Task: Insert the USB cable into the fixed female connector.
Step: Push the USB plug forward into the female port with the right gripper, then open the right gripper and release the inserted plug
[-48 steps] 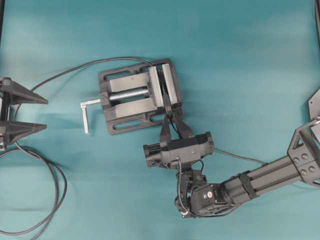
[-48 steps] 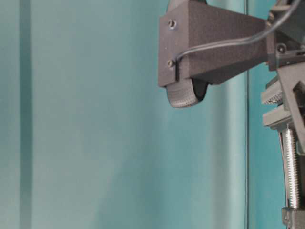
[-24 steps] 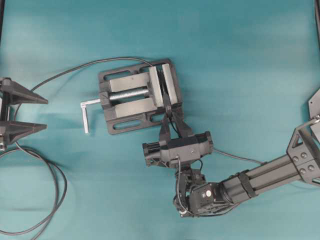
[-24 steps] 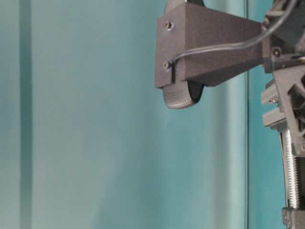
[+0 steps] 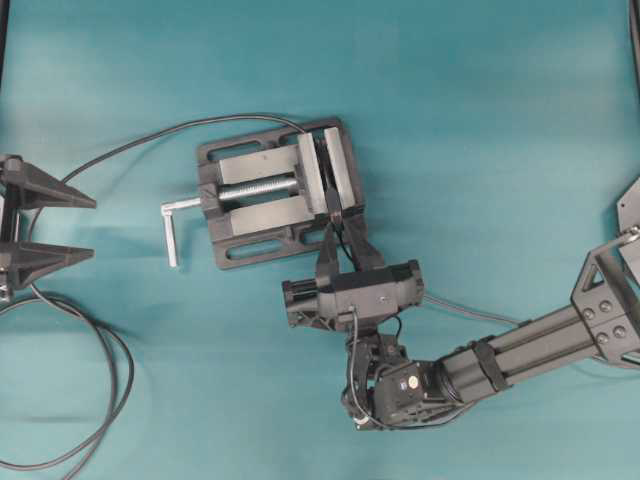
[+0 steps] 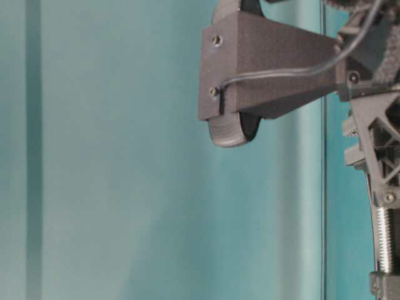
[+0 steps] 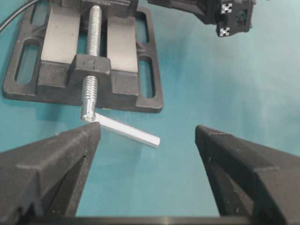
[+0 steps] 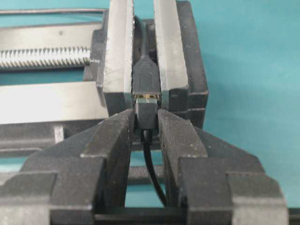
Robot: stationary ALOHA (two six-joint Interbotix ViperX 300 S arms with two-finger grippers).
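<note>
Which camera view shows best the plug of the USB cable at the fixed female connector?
The right wrist view: the USB cable plug sits close up between the right tool fingers, meeting the fixed female connector clamped in the vise. Overhead, the plug shows only small. The table-level and left wrist views do not show it.

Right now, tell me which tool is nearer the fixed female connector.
Right. The right tool holds the USB cable plug right at the fixed female connector clamped in the vise. The left tool sits open, far off beyond the vise handle.
</note>
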